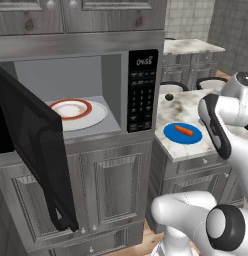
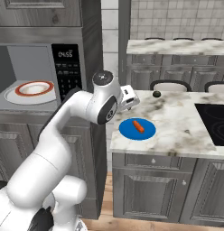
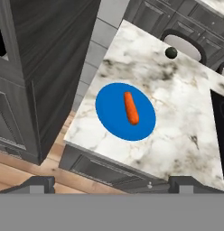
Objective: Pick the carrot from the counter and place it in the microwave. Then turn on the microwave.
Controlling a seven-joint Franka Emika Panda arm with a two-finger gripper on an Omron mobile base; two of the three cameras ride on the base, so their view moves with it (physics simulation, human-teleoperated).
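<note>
Carrot (image 3: 130,108), short orange stick, flat on blue plate (image 3: 109,117)

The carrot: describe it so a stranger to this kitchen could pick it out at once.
Right of the open microwave stands a counter topped in white-and-grey marble. Near its front left corner lies a round blue plate, and the carrot rests on the middle of it. It is a short orange stick, unlike the small dark round thing further back on the marble.
</note>
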